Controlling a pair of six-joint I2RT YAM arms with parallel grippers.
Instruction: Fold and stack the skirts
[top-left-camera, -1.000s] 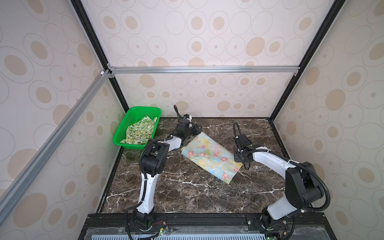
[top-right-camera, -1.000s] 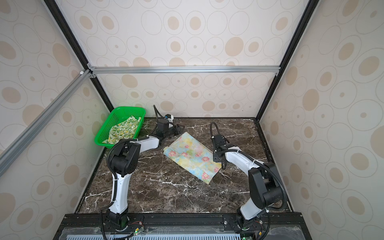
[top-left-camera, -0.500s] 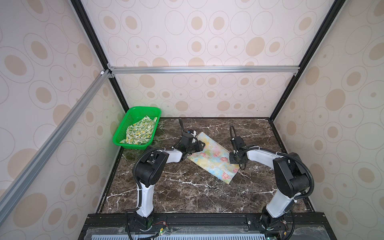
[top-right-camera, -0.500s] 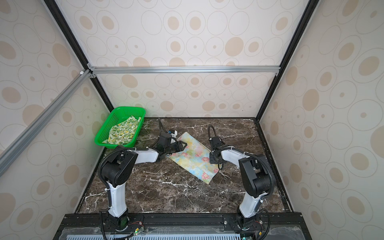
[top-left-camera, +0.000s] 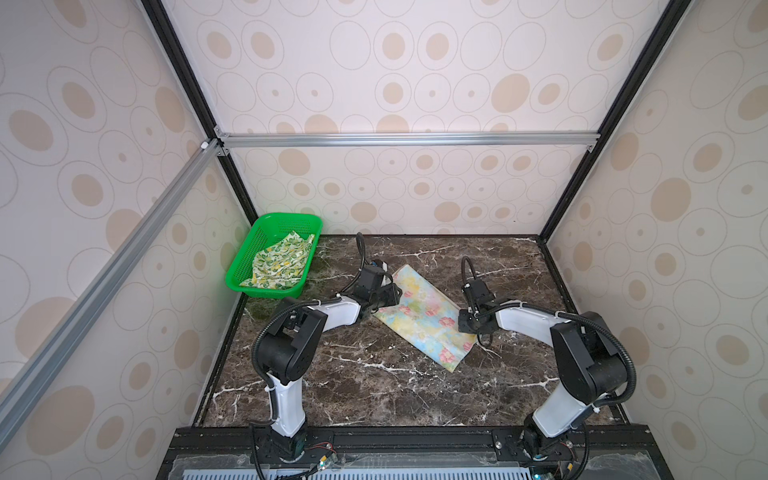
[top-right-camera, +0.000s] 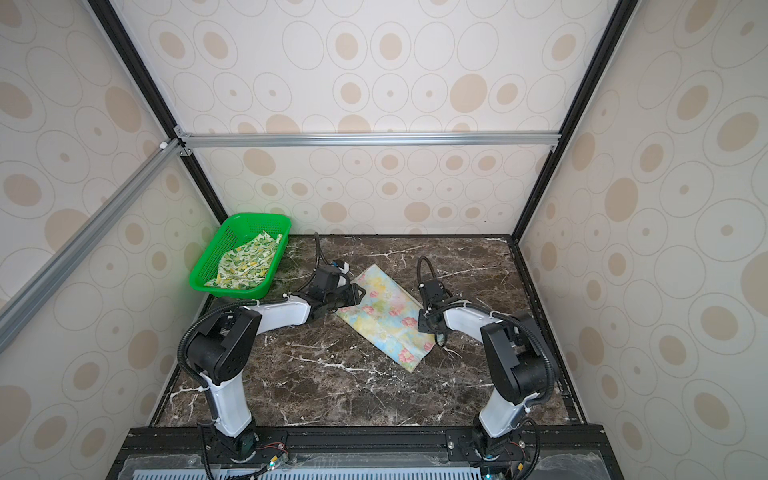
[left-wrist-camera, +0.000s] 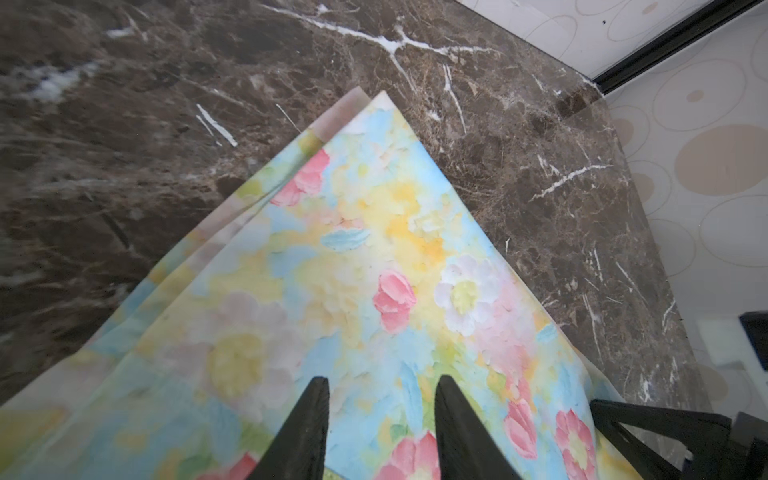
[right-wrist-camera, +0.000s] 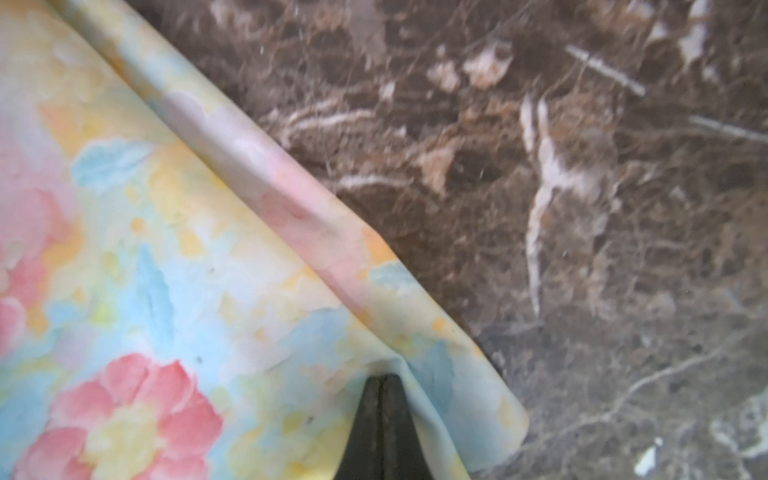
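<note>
Finds floral skirt (top-left-camera: 424, 320) folded flat on desk (top-left-camera: 374, 395), right tool (right-wrist-camera: 380, 386) pinched closed on its edge, left tool (left-wrist-camera: 380, 380) half-spread over opposite corner, gripping nothing; judges cloth light, limp, slippery, best taken at corners; notes lemon skirt (top-left-camera: 282, 266) in green basket (top-left-camera: 286, 217).

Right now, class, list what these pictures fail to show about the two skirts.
Lemon skirt: near end hidden behind green basket wall, both top views.
Floral skirt: an edge hidden under left arm, both top views.
Right jaws: pinched cloth layers hidden between them, right wrist view.
</note>
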